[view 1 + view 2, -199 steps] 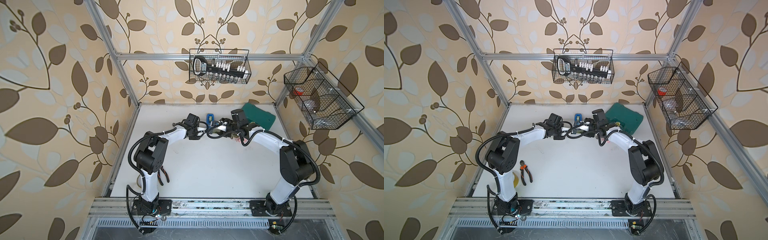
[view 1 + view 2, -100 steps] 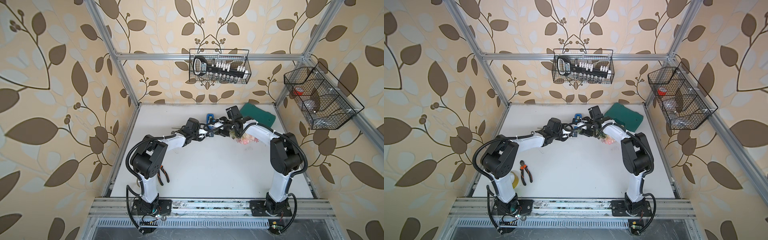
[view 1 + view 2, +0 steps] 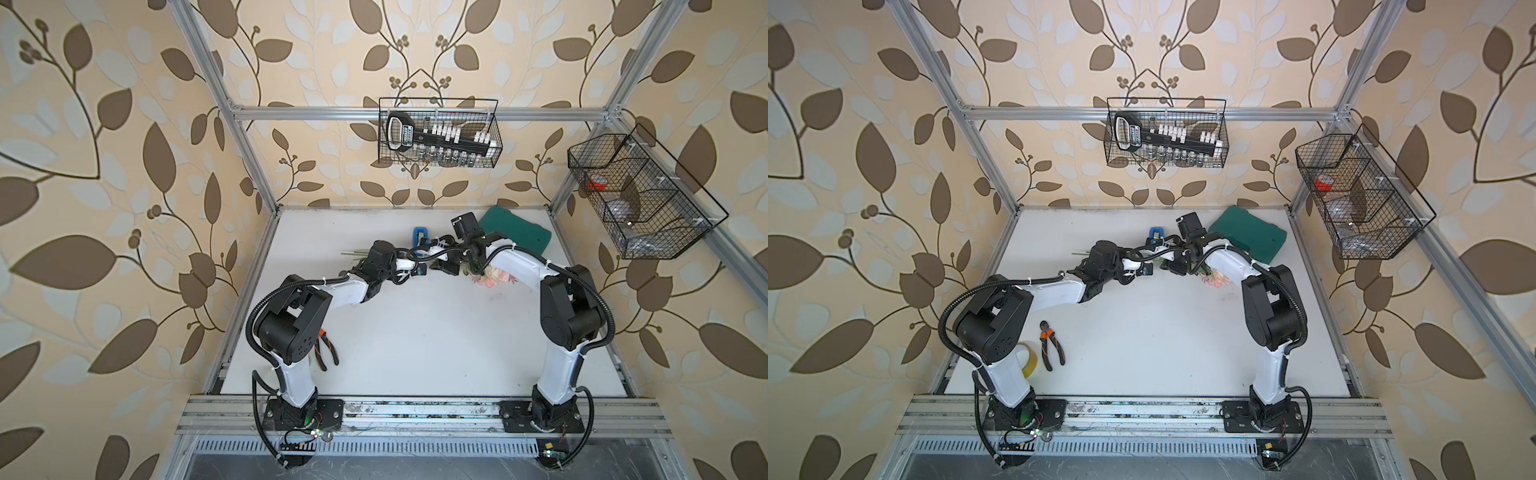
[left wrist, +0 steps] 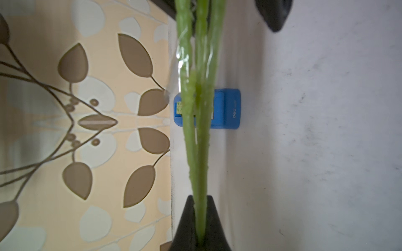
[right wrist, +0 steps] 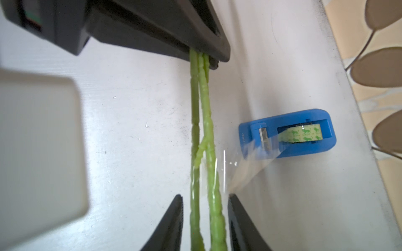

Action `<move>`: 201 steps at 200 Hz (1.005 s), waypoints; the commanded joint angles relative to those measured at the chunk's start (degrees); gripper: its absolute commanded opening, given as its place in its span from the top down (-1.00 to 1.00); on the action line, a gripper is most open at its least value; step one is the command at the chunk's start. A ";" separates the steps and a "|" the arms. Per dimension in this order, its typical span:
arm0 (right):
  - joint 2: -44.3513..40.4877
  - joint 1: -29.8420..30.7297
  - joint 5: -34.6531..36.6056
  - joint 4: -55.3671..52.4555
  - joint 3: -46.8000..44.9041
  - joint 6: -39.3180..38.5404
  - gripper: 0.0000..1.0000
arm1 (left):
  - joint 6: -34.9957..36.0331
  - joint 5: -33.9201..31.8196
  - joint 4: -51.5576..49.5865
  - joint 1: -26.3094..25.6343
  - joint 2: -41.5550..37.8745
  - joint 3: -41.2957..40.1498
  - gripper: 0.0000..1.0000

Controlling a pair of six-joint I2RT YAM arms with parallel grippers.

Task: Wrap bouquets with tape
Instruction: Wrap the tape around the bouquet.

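**Top views.** The right arm (image 3: 519,266) now has its elbow drawn in compared with a second ago, and its wrist sits closer to the tape dispenser (image 3: 419,237). The bouquet (image 3: 494,279) blooms were mostly covered before. They now lie exposed on the worktop (image 3: 415,353), to the right of the dispenser and nearer the robot. The left arm (image 3: 345,291) has moved too: its wrist has turned and sits nearer the robot.

**Left wrist view.** The left jaws are closed on the stems (image 4: 198,141), which cross in front of the dispenser. A clear tape strip (image 4: 177,65) clings to them.

**Right wrist view.** The right jaws stand apart, one on either side of the stems, with a gap on each side. The strip stretches from the dispenser to the stems. Judgement: wrapping has begun, and the right jaws are placed to take the stems.
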 commanded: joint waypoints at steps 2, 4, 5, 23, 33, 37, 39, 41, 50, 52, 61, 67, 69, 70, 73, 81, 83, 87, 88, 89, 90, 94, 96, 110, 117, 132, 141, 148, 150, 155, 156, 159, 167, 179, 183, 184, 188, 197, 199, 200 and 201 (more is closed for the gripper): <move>0.13 -0.01 -0.78 -1.51 1.80 0.01 0.50 | 4.16 1.12 5.22 -0.90 -4.16 0.24 1.00; 0.09 0.04 -0.75 -1.51 1.85 -0.06 0.52 | 4.16 1.32 5.12 -0.95 -4.19 0.18 1.00; 0.07 0.01 -0.83 -1.47 1.84 -0.07 0.54 | 4.07 1.36 5.13 -0.94 -4.22 0.17 1.00; -0.28 0.06 -0.82 -1.05 1.75 -0.30 0.79 | 3.73 1.22 4.61 -1.13 -4.43 -0.05 1.00; -0.69 0.08 -0.69 -0.81 1.52 -0.71 0.88 | 3.56 0.75 4.66 -1.16 -4.64 -0.43 1.00; -0.82 0.14 -0.58 -0.74 1.38 -0.97 0.93 | 3.33 0.65 4.78 -1.16 -4.82 -0.66 1.00; -0.87 0.15 -0.43 -0.77 1.33 -1.07 0.95 | 3.23 0.61 4.88 -1.19 -4.86 -0.84 1.00; -0.95 0.19 -0.42 -0.73 1.25 -1.25 0.98 | 3.07 0.55 4.90 -1.18 -5.02 -0.97 1.00; -1.33 0.35 0.06 -0.34 0.84 -1.73 1.00 | 2.37 0.74 4.86 -1.12 -5.72 -1.75 0.87; -1.40 0.35 0.12 -0.23 0.73 -1.75 1.00 | 2.11 0.82 4.79 -1.12 -5.92 -1.90 0.81; -1.77 0.49 0.44 0.02 0.37 -2.37 1.00 | 1.25 1.55 3.74 -1.12 -6.96 -2.69 0.65; -2.11 0.60 0.64 0.47 0.05 -2.56 1.00 | 0.82 2.54 2.35 -1.12 -7.88 -3.28 0.48; -2.21 0.66 0.71 0.61 -0.17 -2.59 1.00 | 0.60 2.81 1.88 -1.11 -8.26 -3.49 0.42; -2.31 0.67 0.69 0.65 -0.31 -2.66 1.00 | 0.49 3.03 1.62 -1.16 -8.46 -3.65 0.41; -2.50 0.76 0.75 0.95 -0.60 -2.88 1.00 | 0.09 3.68 0.82 -1.12 -9.01 -3.91 0.29; -3.14 1.05 1.03 1.64 -1.62 -3.69 1.00 | -0.95 5.17 -1.48 -1.20 -10.87 -4.78 0.06; -3.32 1.14 1.13 1.89 -1.97 -3.86 1.00 | -1.20 5.49 -2.05 -1.16 -11.34 -4.99 0.00; -3.66 1.32 1.58 2.55 -2.51 -4.09 1.00 | -1.84 6.16 -3.14 -1.14 -12.27 -5.34 -0.11; -3.74 1.35 1.65 2.68 -2.62 -4.15 1.00 | -2.05 6.25 -3.35 -1.13 -12.40 -5.45 -0.14; -3.78 1.41 1.73 2.82 -2.81 -4.23 1.00 | -2.20 6.42 -3.58 -1.08 -12.63 -5.55 -0.16; -3.85 1.39 1.82 2.94 -2.95 -4.31 1.00 | -2.36 6.60 -3.79 -1.05 -12.93 -5.60 -0.19; -4.20 1.61 2.12 3.32 -3.51 -4.65 1.00 | -3.08 7.34 -4.94 -0.89 -13.93 -6.10 -0.28; -4.34 1.63 2.22 3.57 -3.79 -4.76 1.00 | -3.32 7.77 -5.57 -0.84 -14.46 -6.29 -0.32; -5.72 1.97 3.01 5.52 -5.74 -5.51 1.00 | -4.89 12.26 -12.31 0.43 -18.43 -7.22 -0.40; -6.50 1.98 3.34 6.88 -6.81 -5.74 1.00 | -5.88 15.40 -16.57 1.58 -20.92 -7.11 -0.42; -8.18 2.34 3.97 9.44 -8.90 -6.89 1.00 | -7.79 22.74 -27.56 5.04 -24.93 -5.30 -0.44; -9.18 2.63 4.54 10.79 -10.30 -7.81 1.00 | -9.55 26.37 -33.17 7.18 -26.11 -3.55 -0.46; -9.74 2.89 5.21 11.95 -11.29 -8.66 1.00 | -10.35 28.54 -37.79 8.55 -26.38 -0.86 -0.50; -10.03 2.92 5.48 12.25 -11.58 -8.91 1.00 | -10.45 29.09 -39.16 8.86 -26.27 -0.10 -0.51; -10.37 3.14 5.86 13.02 -12.39 -9.46 1.00 | -10.58 29.99 -42.37 9.42 -25.90 1.61 -0.52; -10.48 3.23 5.94 13.23 -12.53 -9.56 1.00 | -10.64 30.12 -42.96 9.47 -25.84 1.98 -0.53; -10.78 3.30 6.21 13.79 -13.01 -9.84 1.00 | -10.64 30.36 -44.43 9.66 -25.41 3.06 -0.54; -11.49 3.70 7.20 16.01 -14.44 -10.55 1.00 | -10.27 30.22 -48.59 9.87 -23.92 5.70 -0.58; -12.53 4.20 8.39 18.96 -16.63 -11.98 1.00 | -9.54 29.50 -53.49 9.87 -21.01 9.91 -0.58; -12.79 4.40 8.88 19.83 -17.29 -12.66 1.00 | -9.67 29.52 -54.76 9.88 -20.25 11.27 -0.58; -12.84 4.47 8.99 20.06 -17.48 -12.79 1.00 | -9.70 29.57 -55.00 9.88 -20.21 11.43 -0.58; -13.02 4.62 9.57 20.98 -18.19 -13.53 1.00 | -10.00 29.81 -55.95 9.87 -17.92 12.79 -0.58; -13.62 4.85 10.53 23.21 -19.86 -14.66 1.00 | -10.43 31.11 -58.11 9.87 -15.48 15.54 -0.58; -13.72 4.93 10.61 23.65 -20.11 -14.78 1.00 | -10.49 31.42 -58.79 9.87 -15.02 16.31 -0.58; -13.78 4.91 10.60 23.95 -20.30 -14.81 1.00 | -10.51 31.62 -59.08 9.87 -14.78 16.62 -0.58; -13.86 4.95 10.60 24.23 -20.40 -14.79 1.00 | -10.51 31.81 -59.40 9.87 -14.53 16.96 -0.58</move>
